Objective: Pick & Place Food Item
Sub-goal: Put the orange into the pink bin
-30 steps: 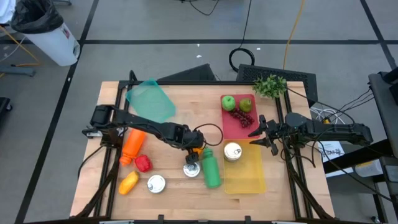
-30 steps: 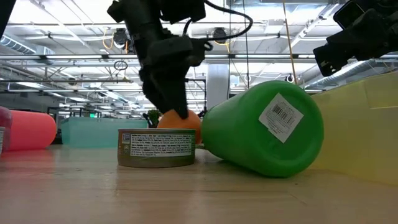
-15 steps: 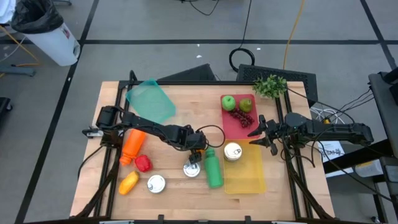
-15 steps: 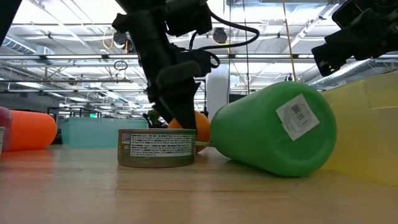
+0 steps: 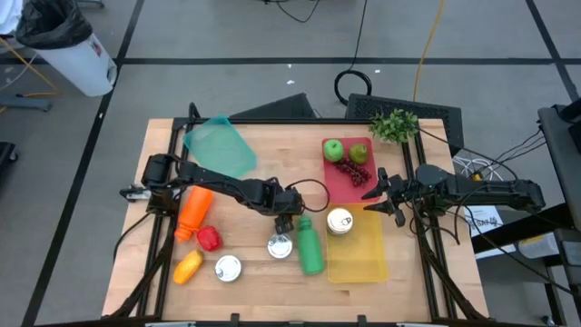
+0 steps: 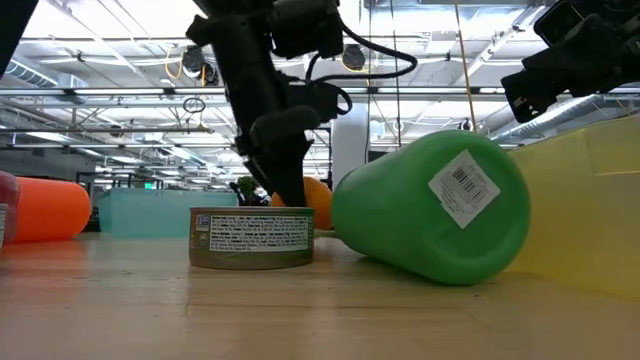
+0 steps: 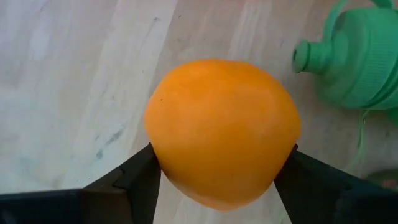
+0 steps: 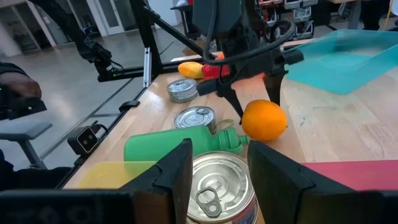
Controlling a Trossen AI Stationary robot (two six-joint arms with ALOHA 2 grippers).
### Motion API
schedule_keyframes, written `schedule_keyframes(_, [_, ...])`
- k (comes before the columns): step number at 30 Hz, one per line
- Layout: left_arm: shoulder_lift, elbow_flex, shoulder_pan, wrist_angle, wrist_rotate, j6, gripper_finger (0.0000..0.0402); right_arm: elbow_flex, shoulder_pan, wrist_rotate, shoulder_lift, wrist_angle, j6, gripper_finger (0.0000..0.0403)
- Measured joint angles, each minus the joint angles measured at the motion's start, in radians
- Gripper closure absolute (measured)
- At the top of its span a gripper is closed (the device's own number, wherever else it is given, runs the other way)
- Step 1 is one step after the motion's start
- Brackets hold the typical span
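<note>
High view: the left gripper (image 5: 286, 218) reaches over the middle of the wooden table (image 5: 263, 163) and hides the orange. Left wrist view alone shows the orange (image 7: 222, 129) between the two dark fingers (image 7: 140, 171), both pads closing on its sides, not yet clamped; the fruit is round, smooth, evenly orange, and sits on the table top beside the cap of the green bottle (image 7: 360, 56). Low view: the orange (image 6: 312, 200) shows behind a tin can (image 6: 252, 238), with the green bottle (image 6: 430, 205) lying on its side just beside it. Right wrist view: the orange (image 8: 264, 121) rests on the table. The right gripper (image 5: 381, 193) waits near the right edge, its fingers (image 8: 174, 168) partly apart, short of a second can (image 8: 221, 180), not visibly touching it.
</note>
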Motion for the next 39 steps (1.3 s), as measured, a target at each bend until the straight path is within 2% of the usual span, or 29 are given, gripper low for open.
schedule_keyframes(6, [-0.002,0.137,0.001,-0.103,-0.002,0.041,0.0139,0.000,0.000,0.000,0.002,0.000,0.000,0.0261])
schedule_keyframes(14, [-0.003,0.295,0.015,-0.091,0.013,0.185,0.0169,0.000,0.000,0.000,0.003,0.000,0.000,0.0261])
schedule_keyframes(17, [-0.003,0.337,0.048,-0.043,0.055,0.218,0.0171,0.000,0.000,0.000,0.003,0.001,0.000,0.0261])
schedule_keyframes(22, [0.013,0.346,0.119,0.132,0.214,0.241,0.0172,0.000,0.000,0.000,0.003,0.003,0.000,0.0261])
schedule_keyframes(24, [0.033,0.346,0.142,0.160,0.248,0.258,0.0172,0.000,0.000,0.000,0.004,0.007,0.000,0.0261])
schedule_keyframes(34, [0.181,0.345,0.212,0.305,0.247,0.275,0.0172,0.000,0.000,0.001,0.015,0.013,-0.003,0.0261])
schedule_keyframes(39, [0.207,0.344,0.235,0.347,0.245,0.254,0.0172,0.000,0.000,0.000,0.018,0.012,-0.003,0.0261])
